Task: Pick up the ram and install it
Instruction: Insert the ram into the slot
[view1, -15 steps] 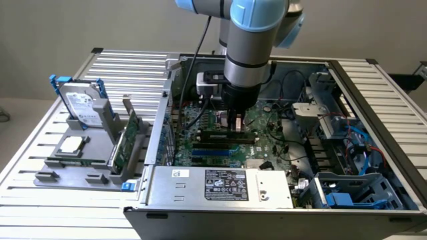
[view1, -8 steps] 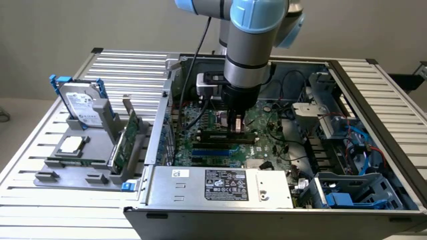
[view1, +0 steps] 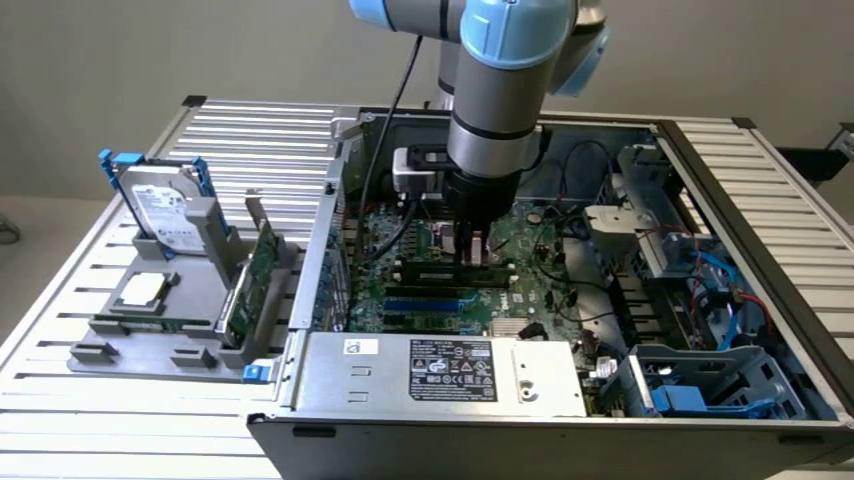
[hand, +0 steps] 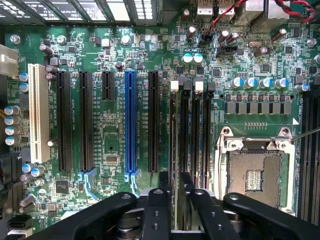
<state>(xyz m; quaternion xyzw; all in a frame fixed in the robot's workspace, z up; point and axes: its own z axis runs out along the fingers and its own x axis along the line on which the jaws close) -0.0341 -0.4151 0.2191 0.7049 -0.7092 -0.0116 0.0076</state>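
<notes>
The ram (hand: 173, 140) stands edge-up in the first of the black memory slots on the green motherboard, next to the processor socket (hand: 252, 175). In the exterior view the ram (view1: 447, 268) is a thin dark strip lying level in its slot inside the open computer case. My gripper (view1: 470, 252) points straight down over it. In the wrist view the gripper (hand: 176, 192) straddles the ram's near end, with a finger (hand: 165, 200) on each side and a narrow gap to the board's edge. The gripper looks open and is not clamping the ram.
A grey fixture (view1: 134, 345) on the exterior view's left holds a hard drive (view1: 167, 215), a square silver chip (view1: 140, 290) and a green expansion card (view1: 254, 280). The power supply (view1: 441, 365), cables and drive cages (view1: 694, 390) crowd the case around the motherboard.
</notes>
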